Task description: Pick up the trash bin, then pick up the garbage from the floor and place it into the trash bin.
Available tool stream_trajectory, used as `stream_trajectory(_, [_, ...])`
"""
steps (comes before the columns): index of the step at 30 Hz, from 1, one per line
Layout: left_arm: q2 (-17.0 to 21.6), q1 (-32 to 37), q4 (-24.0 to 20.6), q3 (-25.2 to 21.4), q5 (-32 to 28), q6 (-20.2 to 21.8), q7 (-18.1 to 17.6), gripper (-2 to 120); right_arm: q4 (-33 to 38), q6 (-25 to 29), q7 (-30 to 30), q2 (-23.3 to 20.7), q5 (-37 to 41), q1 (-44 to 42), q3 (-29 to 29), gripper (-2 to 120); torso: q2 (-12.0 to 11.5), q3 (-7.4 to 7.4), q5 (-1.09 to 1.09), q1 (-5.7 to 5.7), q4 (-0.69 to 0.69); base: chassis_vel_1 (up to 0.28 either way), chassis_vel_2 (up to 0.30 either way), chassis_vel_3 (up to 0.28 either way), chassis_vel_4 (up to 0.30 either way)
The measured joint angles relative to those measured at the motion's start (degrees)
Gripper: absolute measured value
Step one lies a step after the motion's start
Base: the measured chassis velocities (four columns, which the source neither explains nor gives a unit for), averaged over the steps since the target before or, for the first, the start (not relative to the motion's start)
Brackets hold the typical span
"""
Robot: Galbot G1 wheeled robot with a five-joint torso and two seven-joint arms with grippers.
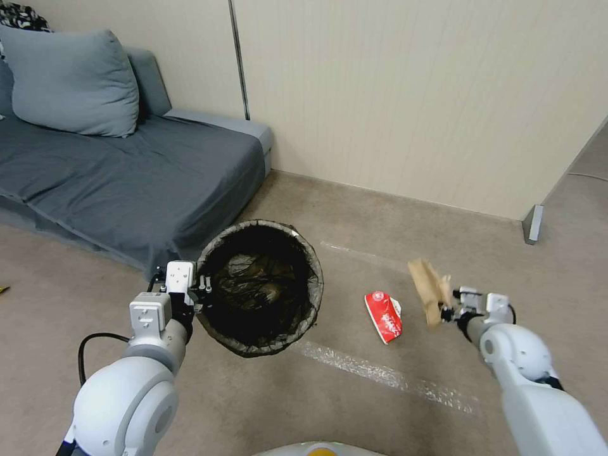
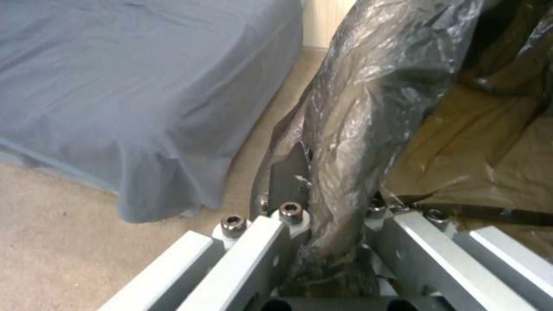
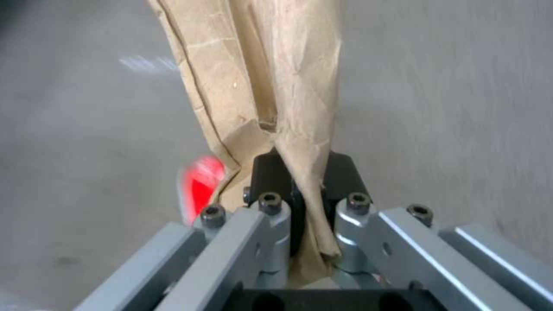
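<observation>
The trash bin (image 1: 259,286), round and lined with a dark bag, hangs tilted above the carpet beside the sofa. My left gripper (image 1: 201,290) is shut on its bag-covered rim (image 2: 345,142). My right gripper (image 1: 447,310) is shut on a tan paper bag (image 1: 429,289), a piece of the garbage, and holds it above the floor to the right of the bin. The bag's crumpled paper (image 3: 271,86) is pinched between the dark pads (image 3: 268,181). A crushed red-and-white paper cup (image 1: 384,315) lies on the carpet between the bin and the bag, seen as a red blur (image 3: 201,183) beneath the right gripper.
A grey sofa (image 1: 120,171) with a cushion (image 1: 73,82) stands at the left, close behind the bin. A beige wall panel (image 1: 411,95) runs across the back. Strips of clear tape (image 1: 386,375) mark the carpet in front.
</observation>
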Motion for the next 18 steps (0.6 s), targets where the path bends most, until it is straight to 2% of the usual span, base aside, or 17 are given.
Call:
stream_trajectory(1, [0.0, 0.1, -0.1, 0.0, -0.1, 0.0, 0.0, 0, 2.9, 0.0, -0.3, -0.2, 0.9, -0.9, 0.7, 1, 0.0, 0.0, 0.01, 0.0, -0.02, 0.0, 0.0, 0.0, 0.0])
stream_trajectory(3, [0.1, 0.1, -0.1, 0.1, -0.1, 0.0, 0.0, 0, 15.8, 0.0, -3.2, -2.4, 6.2, -3.4, 2.1, 1, 0.0, 0.0, -0.02, 0.0, -0.02, 0.0, 0.0, 0.0, 0.0])
stream_trajectory(4, [0.1, 0.1, -0.1, 0.1, -0.1, 0.0, 0.0, 0, 15.8, 0.0, -3.2, -2.4, 6.2, -3.4, 2.1, 1, 0.0, 0.0, -0.02, 0.0, -0.02, 0.0, 0.0, 0.0, 0.0])
stream_trajectory(6, [-0.1, 0.1, 0.0, 0.6, 0.1, 0.0, 0.0, 0, 23.3, -0.1, -7.4, -5.1, 10.1, -2.7, 1.4, 1, 0.0, 0.0, 0.0, 0.0, -0.02, 0.0, 0.0, 0.0, 0.0])
stream_trajectory(8, [-0.2, 0.0, 0.1, 0.7, 0.2, 0.0, 0.0, 0, 24.7, -0.1, -8.0, -5.9, 11.7, -2.1, 0.9, 1, 0.0, 0.0, 0.0, 0.0, -0.01, 0.0, 0.0, 0.0, 0.0])
stream_trajectory(11, [-0.3, 0.1, 0.2, 1.2, 0.5, 0.0, 0.1, 0, 30.0, 0.2, -12.3, -11.8, 17.9, 4.0, -3.4, 1, 0.0, 0.0, 0.04, 0.0, 0.0, 0.0, 0.0, 0.0, 0.0])
stream_trajectory(12, [-0.3, 0.1, 0.2, 1.2, 0.5, 0.0, 0.1, 0, 30.0, 0.2, -12.3, -11.8, 17.9, 4.0, -3.4, 1, 0.0, 0.0, 0.04, 0.0, 0.0, 0.0, 0.0, 0.0, 0.0])
stream_trajectory(15, [-0.3, 0.2, 0.3, 1.4, 0.7, 0.0, 0.3, 0, 31.0, 2.2, -15.6, -16.7, 20.0, 10.2, -9.0, 1, 0.0, 0.0, 0.0, 0.0, 0.01, 0.0, 0.0, 0.0, 0.0])
stream_trajectory(16, [-0.3, 0.2, 0.3, 1.4, 0.7, 0.0, 0.3, 0, 31.0, 2.2, -15.6, -16.7, 20.0, 10.2, -9.0, 1, 0.0, 0.0, 0.0, 0.0, 0.01, 0.0, 0.0, 0.0, 0.0])
stream_trajectory(18, [-0.4, 0.2, 0.5, 1.5, 1.0, 0.0, 0.2, 0, 29.9, 3.9, -16.6, -20.0, 19.9, 15.8, -15.3, 1, 0.0, 0.0, 0.0, 0.0, -0.02, 0.0, 0.0, 0.0, 0.0])
